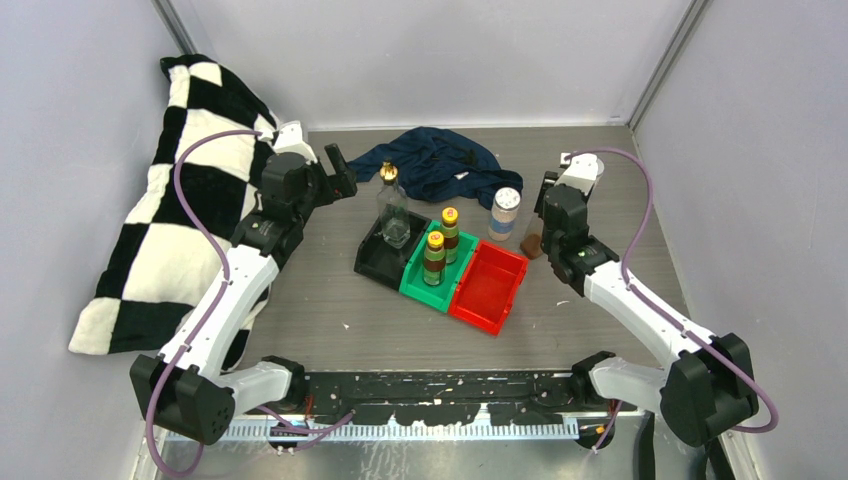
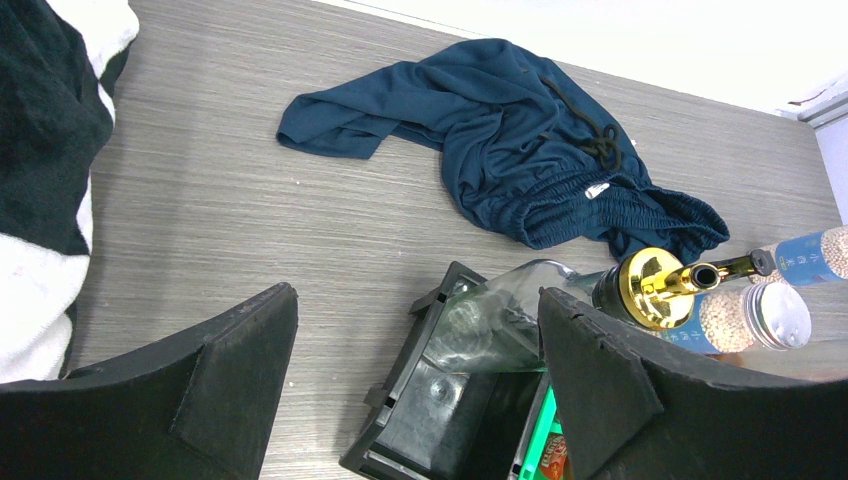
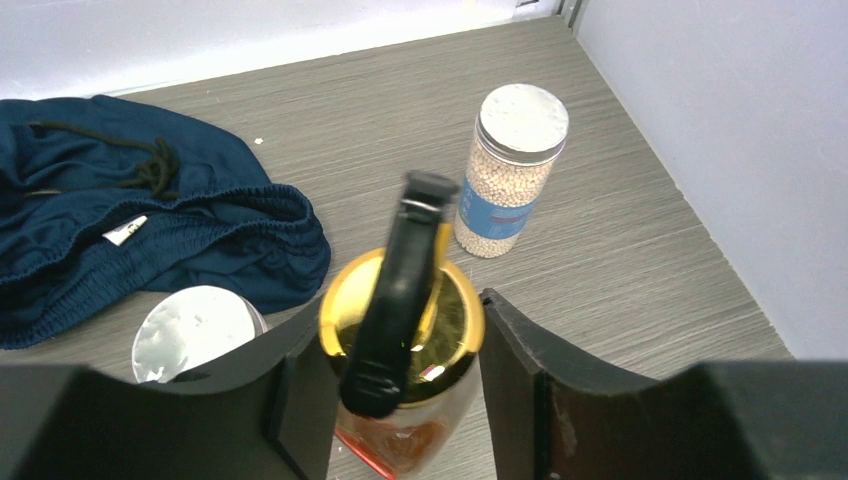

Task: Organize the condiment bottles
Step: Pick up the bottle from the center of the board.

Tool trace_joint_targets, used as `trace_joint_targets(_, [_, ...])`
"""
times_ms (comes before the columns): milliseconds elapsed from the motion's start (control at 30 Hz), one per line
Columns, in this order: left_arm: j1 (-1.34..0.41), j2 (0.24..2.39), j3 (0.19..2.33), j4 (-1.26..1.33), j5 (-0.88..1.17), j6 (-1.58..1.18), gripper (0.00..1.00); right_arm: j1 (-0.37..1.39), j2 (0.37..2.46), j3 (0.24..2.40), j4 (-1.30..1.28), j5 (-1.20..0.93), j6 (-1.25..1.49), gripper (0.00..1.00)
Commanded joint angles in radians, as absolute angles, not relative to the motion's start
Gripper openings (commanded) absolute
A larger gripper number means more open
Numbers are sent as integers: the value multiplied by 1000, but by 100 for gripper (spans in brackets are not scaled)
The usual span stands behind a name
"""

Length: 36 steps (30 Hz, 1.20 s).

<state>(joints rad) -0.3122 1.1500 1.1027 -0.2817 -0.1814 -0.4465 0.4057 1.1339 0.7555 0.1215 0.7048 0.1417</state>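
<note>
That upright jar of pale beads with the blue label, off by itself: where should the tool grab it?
The jar stands upright with nothing touching it, so I'd come down from above and pinch its straight round wall just under the white lid, from two opposite sides.

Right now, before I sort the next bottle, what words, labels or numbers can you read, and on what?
Nothing is legible.
White-capped clear jar, blue label: white marks, too blurred to read.
Two yellow-capped dark bottles, red-green labels: too small to read.
Navy cloth garment, white tag: blurred.
Gold-topped glass bottle in the right gripper: no text shows.
</note>
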Motion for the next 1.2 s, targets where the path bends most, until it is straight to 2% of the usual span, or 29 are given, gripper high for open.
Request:
trace_joint_targets(0, [-316,1150,1103,-232,-174,-449,90,393,1159,797,170,686,172,34])
trace_joint_targets(100, [-316,1153,1103,-231,-175,-449,90,392,1163,807,169,683,172,7])
trace_joint_targets(133, [-316,1153,1103,-231,-174,-451,90,392,1162,812,166,685,172,2])
trace_joint_targets(433, [-316,1153,1101,-229,-174,-451,90,392,1133,856,133,676,168,1])
trace_joint_targets(1167, [-316,1149,1095,-224,-184,-454,90,453,986,1141,-153,630,88,1])
